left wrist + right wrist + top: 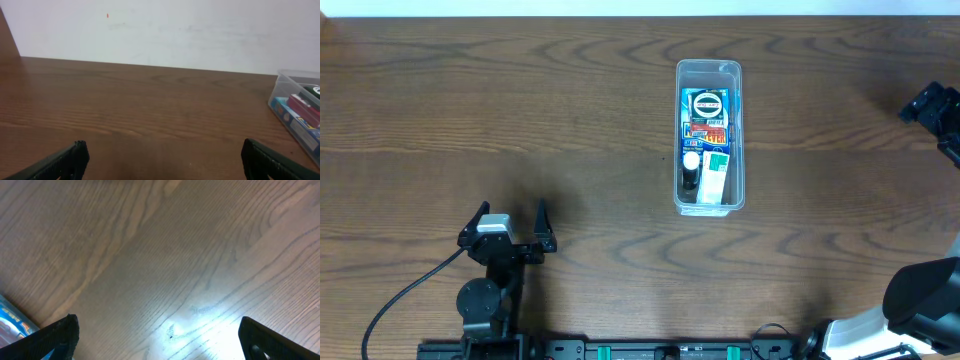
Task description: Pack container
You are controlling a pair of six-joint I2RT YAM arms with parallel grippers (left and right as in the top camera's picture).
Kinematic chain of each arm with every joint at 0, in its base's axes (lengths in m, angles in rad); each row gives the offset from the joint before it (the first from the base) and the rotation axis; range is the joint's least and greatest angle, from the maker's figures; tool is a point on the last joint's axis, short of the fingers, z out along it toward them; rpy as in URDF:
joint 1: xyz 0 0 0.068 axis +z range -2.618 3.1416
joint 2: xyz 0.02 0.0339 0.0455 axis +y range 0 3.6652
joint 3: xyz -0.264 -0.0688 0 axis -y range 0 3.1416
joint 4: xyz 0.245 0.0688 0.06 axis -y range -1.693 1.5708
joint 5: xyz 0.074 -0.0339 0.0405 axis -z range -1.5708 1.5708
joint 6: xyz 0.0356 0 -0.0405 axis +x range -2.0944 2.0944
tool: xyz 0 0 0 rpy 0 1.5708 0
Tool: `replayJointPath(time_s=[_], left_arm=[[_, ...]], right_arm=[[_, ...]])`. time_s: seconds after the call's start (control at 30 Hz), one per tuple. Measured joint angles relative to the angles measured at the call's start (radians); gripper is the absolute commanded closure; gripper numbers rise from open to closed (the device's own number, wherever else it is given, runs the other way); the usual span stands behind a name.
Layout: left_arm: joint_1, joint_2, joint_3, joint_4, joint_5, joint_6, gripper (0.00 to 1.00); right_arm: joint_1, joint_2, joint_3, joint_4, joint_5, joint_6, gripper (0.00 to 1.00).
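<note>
We see the container (739, 140), packets (706, 112) inside, at two o'clock on the bench (520, 100); left pincer (511, 214) at eight and right pincer (157, 326) both spread wide, empty.

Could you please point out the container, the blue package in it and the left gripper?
container (709, 64), overhead, its far rim.
blue package (706, 105), overhead, its round label.
left gripper (510, 208), overhead, midway between its open fingers (542, 215).
</note>
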Motion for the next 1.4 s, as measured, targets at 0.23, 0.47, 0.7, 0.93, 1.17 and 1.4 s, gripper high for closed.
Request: replayJointPath(time_s=[0.23, 0.47, 0.7, 0.93, 1.17, 1.4], left_arm=[[0.0, 0.0, 0.0, 0.0, 0.0, 0.0, 0.02], [0.0, 0.0, 0.0, 0.0, 0.0, 0.0, 0.02], [0.0, 0.0, 0.0, 0.0, 0.0, 0.0, 0.02], [0.0, 0.0, 0.0, 0.0, 0.0, 0.0, 0.02], [0.0, 0.0, 0.0, 0.0, 0.0, 0.0, 0.02], [0.0, 0.0, 0.001, -0.001, 0.0, 0.0, 0.02]], right_arm=[[0.0, 0.0, 0.0, 0.0, 0.0, 0.0, 0.01], [0.0, 0.0, 0.0, 0.0, 0.0, 0.0, 0.01], [0.0, 0.0, 0.0, 0.0, 0.0, 0.0, 0.01], [0.0, -0.004, 0.0, 0.0, 0.0, 0.0, 0.01], [0.0, -0.148, -0.005, 0.002, 0.0, 0.0, 0.01], [0.038, -0.409, -0.003, 0.002, -0.001, 0.0, 0.01]])
